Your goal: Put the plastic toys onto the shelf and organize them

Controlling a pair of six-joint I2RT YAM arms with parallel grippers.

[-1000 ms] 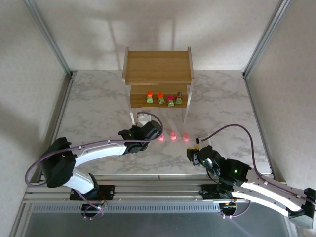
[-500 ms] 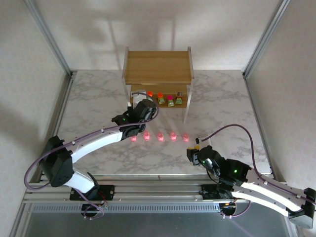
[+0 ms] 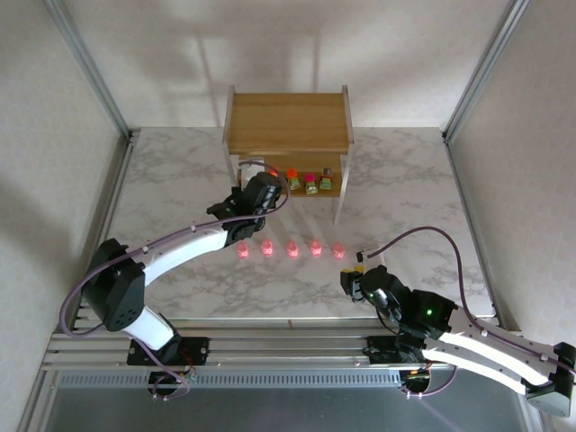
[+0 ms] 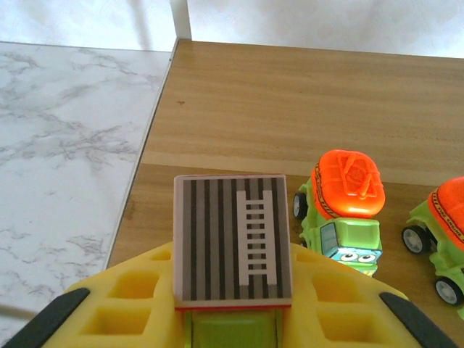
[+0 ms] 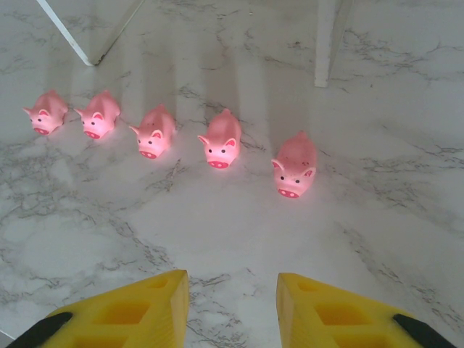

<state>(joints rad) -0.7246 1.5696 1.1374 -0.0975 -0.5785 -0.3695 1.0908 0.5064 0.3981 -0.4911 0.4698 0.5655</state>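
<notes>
My left gripper (image 3: 260,191) is at the left end of the shelf's (image 3: 286,122) lower tier, shut on a green toy truck with a grey striped ladder top (image 4: 232,243). Just right of it on the wooden tier (image 4: 290,109) stands an orange-topped green truck (image 4: 344,206), with another (image 4: 444,235) at the frame edge. From above, four trucks (image 3: 310,184) line that tier. Several pink pig toys (image 3: 292,249) stand in a row on the table in front of the shelf. My right gripper (image 5: 232,304) is open and empty, short of the nearest pig (image 5: 294,165).
The shelf's white legs (image 5: 326,43) stand just behind the pig row. The marble table (image 3: 180,180) is bounded by metal frame posts (image 3: 90,72) and white walls. The shelf's top tier is bare.
My left arm has carried the truck from the table, near the left end of the pig row, forward to the shelf's lower tier, uncovering the two left pigs. The right arm has not moved.
</notes>
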